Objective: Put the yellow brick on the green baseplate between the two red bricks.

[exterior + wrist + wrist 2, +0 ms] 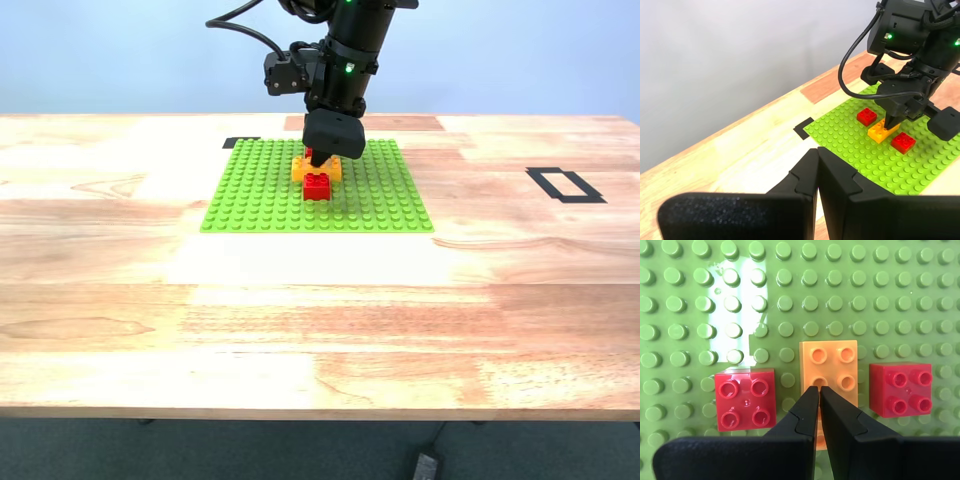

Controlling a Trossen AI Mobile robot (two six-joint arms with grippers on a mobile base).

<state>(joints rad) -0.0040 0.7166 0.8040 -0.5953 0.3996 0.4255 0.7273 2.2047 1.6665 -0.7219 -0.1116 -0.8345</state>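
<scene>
The yellow brick (pixel 832 357) sits on the green baseplate (pixel 690 315) between the two red bricks (pixel 745 397) (pixel 901 389), with a narrow gap on each side. My second gripper (pixel 819 389) is shut, its tips right over the yellow brick's studs. In the exterior view it (pixel 322 160) hangs over the yellow brick (pixel 333 169), behind the near red brick (pixel 317 186); the far red brick is mostly hidden. My first gripper (pixel 817 152) is shut and empty, away from the plate (pixel 855 145), looking at the bricks from the side.
The baseplate (pixel 250 200) lies at the far middle of a wooden table (pixel 300 330). A black tape rectangle (pixel 565 184) marks the table at the exterior view's right. A small black tape mark (pixel 240 142) lies by the plate's far corner.
</scene>
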